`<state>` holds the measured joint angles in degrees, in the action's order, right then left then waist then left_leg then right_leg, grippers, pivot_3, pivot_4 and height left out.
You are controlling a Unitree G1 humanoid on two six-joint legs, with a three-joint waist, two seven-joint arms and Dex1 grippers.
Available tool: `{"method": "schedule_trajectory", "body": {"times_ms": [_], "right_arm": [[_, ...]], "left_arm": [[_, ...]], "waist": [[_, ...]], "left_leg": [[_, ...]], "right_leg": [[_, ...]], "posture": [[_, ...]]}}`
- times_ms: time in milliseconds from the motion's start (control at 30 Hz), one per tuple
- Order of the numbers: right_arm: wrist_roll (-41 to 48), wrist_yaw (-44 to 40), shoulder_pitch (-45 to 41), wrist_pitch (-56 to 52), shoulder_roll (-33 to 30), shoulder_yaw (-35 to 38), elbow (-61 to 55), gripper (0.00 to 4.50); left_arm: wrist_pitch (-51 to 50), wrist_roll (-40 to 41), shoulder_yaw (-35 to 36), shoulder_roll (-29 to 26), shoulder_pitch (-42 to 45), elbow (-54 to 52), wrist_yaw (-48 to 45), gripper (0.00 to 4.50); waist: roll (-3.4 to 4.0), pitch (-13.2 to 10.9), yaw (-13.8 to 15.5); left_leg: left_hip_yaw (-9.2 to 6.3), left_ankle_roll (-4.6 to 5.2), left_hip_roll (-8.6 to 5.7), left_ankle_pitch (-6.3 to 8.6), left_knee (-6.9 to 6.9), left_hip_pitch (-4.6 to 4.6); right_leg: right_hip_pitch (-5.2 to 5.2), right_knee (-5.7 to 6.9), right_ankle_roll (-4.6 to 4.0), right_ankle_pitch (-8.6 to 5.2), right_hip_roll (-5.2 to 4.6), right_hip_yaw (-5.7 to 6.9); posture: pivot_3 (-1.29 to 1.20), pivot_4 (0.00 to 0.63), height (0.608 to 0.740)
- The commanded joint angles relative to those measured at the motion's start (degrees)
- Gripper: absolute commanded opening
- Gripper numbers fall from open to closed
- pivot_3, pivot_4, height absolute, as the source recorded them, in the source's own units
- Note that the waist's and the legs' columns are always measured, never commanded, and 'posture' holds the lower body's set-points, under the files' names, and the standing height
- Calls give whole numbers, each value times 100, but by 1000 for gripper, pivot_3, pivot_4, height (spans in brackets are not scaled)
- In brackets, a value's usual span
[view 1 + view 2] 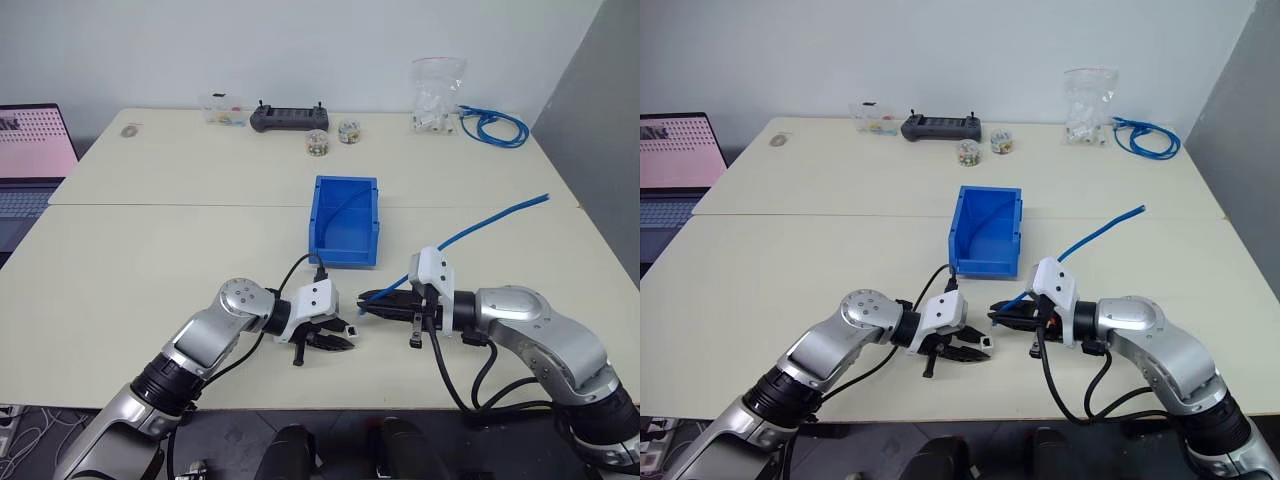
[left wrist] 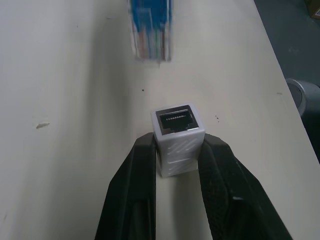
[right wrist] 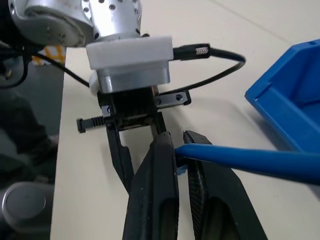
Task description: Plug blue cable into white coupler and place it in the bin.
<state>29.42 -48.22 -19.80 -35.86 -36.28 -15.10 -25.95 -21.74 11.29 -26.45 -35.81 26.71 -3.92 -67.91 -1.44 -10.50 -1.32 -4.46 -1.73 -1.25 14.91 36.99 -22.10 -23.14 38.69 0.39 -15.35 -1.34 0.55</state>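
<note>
- My left gripper, two black fingers on a white mount, is clamped on the white coupler, a small boxy plastic block with ribbed sides; its dark socket with fine metal contacts faces away from my wrist, toward my right gripper.
- My right gripper is pinched narrow on the blue cable, a thin bright-blue strand, close to its tip; the clear plug is out past the fingertips, and blurred in my left wrist view.
- The two grippers face each other just above the near edge of the pale, matte table, plug and socket near but apart.
- The cable runs from my right gripper up and to the right, its far end lifted off the table.
- The bin, a rectangular bright-blue plastic box, sits just beyond both grippers, mid-table.
- I can read no writing anywhere.
</note>
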Motion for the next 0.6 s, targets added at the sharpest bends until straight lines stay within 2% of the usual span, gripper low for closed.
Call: {"method": "schedule_trajectory", "body": {"times_ms": [33, 267, 600], "right_arm": [[-228, -462, -226, 312, -67, -188, 141, 0], [-493, -898, -376, 528, -2, -353, 524, 0], [-778, -1054, -480, 703, 197, -456, 807, 0]], "left_arm": [[218, -227, -73, -15, -30, 153, -92, 854], [448, -342, -54, 40, -47, 258, -85, 854], [591, -429, -49, 86, -49, 353, -149, 854]], "waist": [[0, 0, -5], [0, 0, -12], [0, 0, -13]], "left_leg": [[0, 0, 0, 0, 0, 1], [1, 0, 0, 0, 1, 4], [1, 0, -2, 0, 5, 6]], "right_leg": [[0, 1, 0, 0, 0, 0], [1, 6, 0, 0, -1, -3], [1, 13, 0, 0, -3, -2]], "posture": [[0, 150, 740], [0, 150, 740], [0, 150, 740]]}}
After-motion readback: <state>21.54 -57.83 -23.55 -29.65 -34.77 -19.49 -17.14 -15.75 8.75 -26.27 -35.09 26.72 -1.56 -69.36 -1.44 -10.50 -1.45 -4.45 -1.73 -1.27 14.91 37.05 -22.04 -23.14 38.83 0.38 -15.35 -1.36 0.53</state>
